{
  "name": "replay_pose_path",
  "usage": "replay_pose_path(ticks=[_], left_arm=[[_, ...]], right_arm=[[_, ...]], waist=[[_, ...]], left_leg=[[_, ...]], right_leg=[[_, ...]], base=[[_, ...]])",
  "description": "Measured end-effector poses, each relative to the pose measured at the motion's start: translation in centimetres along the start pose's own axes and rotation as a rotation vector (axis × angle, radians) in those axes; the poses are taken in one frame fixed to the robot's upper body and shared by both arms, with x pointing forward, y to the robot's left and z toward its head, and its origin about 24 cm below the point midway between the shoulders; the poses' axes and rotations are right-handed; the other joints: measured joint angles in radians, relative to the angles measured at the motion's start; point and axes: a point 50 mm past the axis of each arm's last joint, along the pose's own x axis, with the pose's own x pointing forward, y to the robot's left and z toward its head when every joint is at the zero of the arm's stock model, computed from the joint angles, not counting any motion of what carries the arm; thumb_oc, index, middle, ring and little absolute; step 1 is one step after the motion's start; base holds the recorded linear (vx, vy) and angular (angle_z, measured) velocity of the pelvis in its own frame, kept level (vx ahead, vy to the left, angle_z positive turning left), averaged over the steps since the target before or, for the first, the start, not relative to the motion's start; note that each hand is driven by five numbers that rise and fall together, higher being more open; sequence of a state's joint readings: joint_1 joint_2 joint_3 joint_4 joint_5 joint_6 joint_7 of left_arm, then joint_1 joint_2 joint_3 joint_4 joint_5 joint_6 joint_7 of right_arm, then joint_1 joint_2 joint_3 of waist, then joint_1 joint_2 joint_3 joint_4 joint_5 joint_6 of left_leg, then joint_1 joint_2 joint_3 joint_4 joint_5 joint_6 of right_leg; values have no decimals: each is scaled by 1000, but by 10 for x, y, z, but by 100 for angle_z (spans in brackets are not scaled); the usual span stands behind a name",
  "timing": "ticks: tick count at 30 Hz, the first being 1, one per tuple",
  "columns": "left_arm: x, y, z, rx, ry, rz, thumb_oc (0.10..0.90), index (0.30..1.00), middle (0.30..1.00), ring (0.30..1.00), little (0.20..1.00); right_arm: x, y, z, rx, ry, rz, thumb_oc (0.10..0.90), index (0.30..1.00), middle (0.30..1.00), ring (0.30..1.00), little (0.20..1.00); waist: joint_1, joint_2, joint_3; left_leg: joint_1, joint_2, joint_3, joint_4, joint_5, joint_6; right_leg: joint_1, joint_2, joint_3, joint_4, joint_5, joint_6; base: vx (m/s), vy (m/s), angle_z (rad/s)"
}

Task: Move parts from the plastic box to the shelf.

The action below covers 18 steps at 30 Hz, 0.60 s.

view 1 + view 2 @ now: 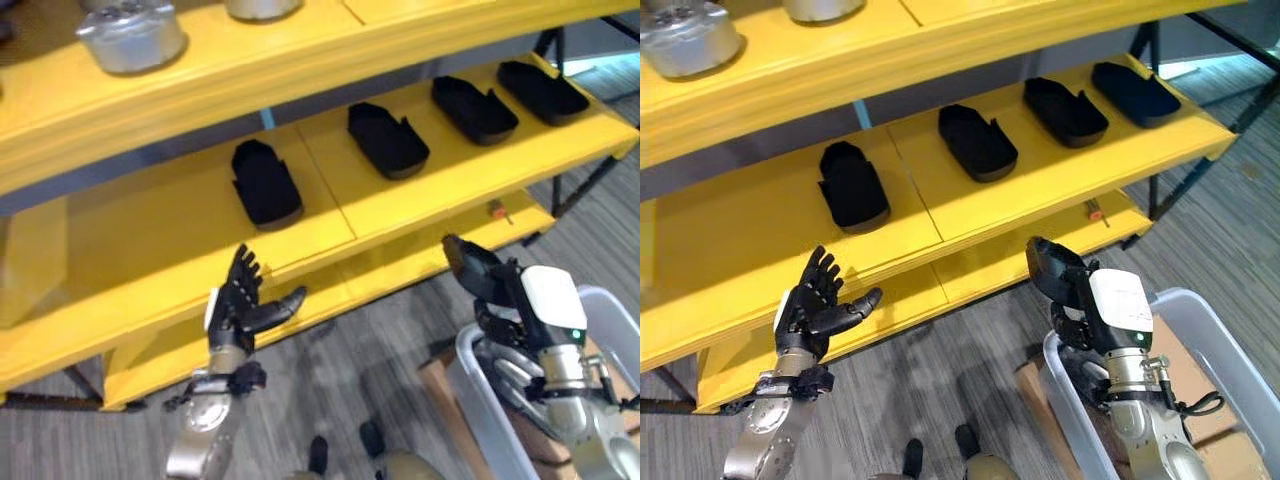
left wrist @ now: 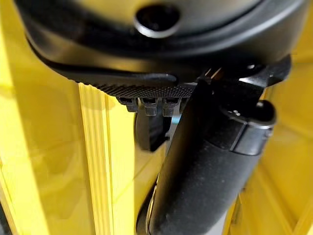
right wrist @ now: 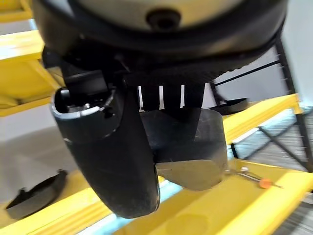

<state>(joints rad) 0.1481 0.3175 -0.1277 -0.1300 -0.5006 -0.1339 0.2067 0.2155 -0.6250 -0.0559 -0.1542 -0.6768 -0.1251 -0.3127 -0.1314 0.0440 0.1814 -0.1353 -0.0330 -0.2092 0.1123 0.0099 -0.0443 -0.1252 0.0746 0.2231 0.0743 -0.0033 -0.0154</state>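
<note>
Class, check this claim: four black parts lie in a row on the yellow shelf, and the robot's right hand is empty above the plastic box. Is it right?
Not quite. The right hand is not empty: it holds a black part, as the right wrist view shows. Four black parts do lie in a row on the yellow shelf, with the hand above the plastic box.

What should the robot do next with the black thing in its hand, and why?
Probably lift the right hand forward to the yellow shelf and set its black part down there. That hand is curled round the part, just above the plastic box, and four black parts already lie in a row on the shelf. The left hand is open, holding nothing.
</note>
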Motion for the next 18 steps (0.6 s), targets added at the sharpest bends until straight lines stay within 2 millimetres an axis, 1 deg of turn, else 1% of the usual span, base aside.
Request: replay_pose_path(ticks=[1, 2, 3, 4, 5, 6, 7, 8, 9, 10, 11, 12, 13, 14, 15, 16, 17, 18], left_arm=[[0, 0, -1, -5, 4, -1, 900, 1000, 1000, 1000, 1000], [0, -1, -1, -5, 6, -5, 900, 1000, 1000, 1000, 1000], [0, -1, -2, -4, 10, -6, 900, 1000, 1000, 1000, 1000], [1, 0, -2, 4, 11, -16, 900, 1000, 1000, 1000, 1000], [2, 0, 0, 10, 6, -26, 900, 1000, 1000, 1000, 1000], [2, 1, -1, 8, 7, -17, 900, 1000, 1000, 1000, 1000], [2, 1, -1, 9, 8, -17, 900, 1000, 1000, 1000, 1000], [2, 1, -3, 12, 17, -17, 900, 1000, 1000, 1000, 1000], [2, 2, -3, 12, 20, -15, 900, 1000, 1000, 1000, 1000], [2, 2, -4, 12, 25, -11, 900, 1000, 1000, 1000, 1000], [2, 2, -4, 12, 23, -12, 900, 1000, 1000, 1000, 1000], [3, 2, -4, 11, 21, -13, 900, 1000, 1000, 1000, 1000], [4, 2, -3, 14, 17, -14, 900, 1000, 1000, 1000, 1000], [4, 2, -2, 16, 16, -10, 900, 1000, 1000, 1000, 1000], [4, 2, -1, 13, 9, 0, 900, 1000, 1000, 1000, 1000], [4, 2, 4, 10, -11, 4, 900, 1000, 1000, 1000, 1000], [4, 2, 7, 8, -27, 9, 900, 1000, 1000, 1000, 1000], [5, 2, 11, 6, -41, 19, 900, 1000, 1000, 1000, 1000]], right_arm=[[0, -1, -1, 1, -2, -1, 400, 300, 300, 300, 300], [1, -2, -1, 1, 0, -2, 400, 300, 300, 300, 300], [0, -2, -2, 1, 4, -3, 400, 300, 300, 300, 300], [-5, 0, -4, 18, 34, -14, 400, 300, 300, 300, 300], [-12, 1, -8, 30, 71, -25, 400, 300, 300, 300, 300], [-16, -1, -14, 21, 108, -40, 400, 300, 300, 300, 300], [-16, -2, -14, 20, 110, -42, 400, 300, 300, 300, 300], [-17, -6, -18, 12, 130, -62, 400, 300, 300, 300, 300], [-16, -8, -21, 5, 149, -88, 400, 300, 300, 300, 300], [-14, -12, -23, -6, 154, -109, 400, 300, 300, 300, 300], [-15, -13, -24, -6, 166, -130, 400, 300, 300, 300, 300], [-19, -11, -25, -3, 187, -136, 400, 300, 300, 300, 300], [-22, -11, -27, -8, 201, -140, 400, 300, 300, 300, 300], [-23, -9, -27, 4, 219, -145, 400, 300, 300, 300, 300], [-26, -8, -27, 3, 226, -143, 400, 300, 300, 300, 300], [-27, -8, -26, 3, 226, -141, 400, 300, 300, 300, 300], [-27, -8, -26, 3, 225, -140, 400, 300, 300, 300, 300], [-26, -7, -26, 5, 224, -138, 400, 300, 300, 300, 300]], waist=[[-3, -6, 4], [-3, -16, 10], [-1, -26, 17], [-8, -40, 28], [-14, -47, 31], [-19, -43, 44], [-20, -43, 45], [-34, -34, 55], [-41, -29, 65], [-40, -13, 77], [-48, 12, 92], [-64, 32, 92], [-65, 51, 93], [-66, 46, 94], [-68, 41, 93], [-63, 36, 93], [-56, 33, 93], [-54, 32, 93]], left_leg=[[-25, -5, 22, 23, 20, -28], [-43, -11, 55, 33, 48, -47], [-54, -12, 85, 28, 61, -44], [-67, 22, 156, 40, 14, -8], [-72, 63, 204, 39, 2, -19], [-75, 160, 233, -1, 2, -29], [-74, 164, 233, -4, 3, -32], [-76, 224, 267, -45, 18, -70], [-62, 248, 274, -91, 28, -82], [-45, 256, 275, -133, 37, -83], [-17, 254, 296, -171, 52, -82], [-14, 251, 329, -177, 65, -69], [6, 238, 344, -196, 111, -70], [23, 206, 361, -198, 122, -66], [37, 163, 371, -198, 104, -39], [42, 128, 384, -198, 90, -18], [45, 106, 392, -198, 82, -7], [47, 83, 396, -198, 90, 13]], right_leg=[[1, -19, -22, -3, 6, -10], [3, -36, -44, -11, 10, -16], [13, -51, -65, -27, 22, -32], [33, -72, -118, -53, 34, -48], [33, -73, -153, -58, 28, -54], [38, -72, -184, -59, 26, -55], [38, -72, -186, -59, 26, -54], [39, -74, -216, -58, 19, -44], [40, -72, -219, -60, 16, -39], [47, -70, -210, -69, 22, -20], [71, -67, -206, -86, 23, -2], [95, -67, -210, -115, 29, 18], [126, -80, -200, -162, 34, 41], [137, -114, -189, -162, 28, 62], [146, -146, -170, -162, 24, 86], [148, -183, -161, -162, 18, 98], [148, -206, -157, -162, 15, 111], [148, -228, -154, -162, 15, 116]], base=[[-32, -34, 74], [-20, -37, 67], [-21, -30, 92], [-7, -17, 102], [53, 55, 132], [116, 111, 87], [111, 101, 82], [174, 143, 46], [181, 163, 32], [213, 210, -13], [233, 251, -26], [228, 225, -29], [252, 227, -28], [218, 181, -27], [213, 186, -15], [206, 188, -6], [140, 131, -5], [123, 123, 1]])
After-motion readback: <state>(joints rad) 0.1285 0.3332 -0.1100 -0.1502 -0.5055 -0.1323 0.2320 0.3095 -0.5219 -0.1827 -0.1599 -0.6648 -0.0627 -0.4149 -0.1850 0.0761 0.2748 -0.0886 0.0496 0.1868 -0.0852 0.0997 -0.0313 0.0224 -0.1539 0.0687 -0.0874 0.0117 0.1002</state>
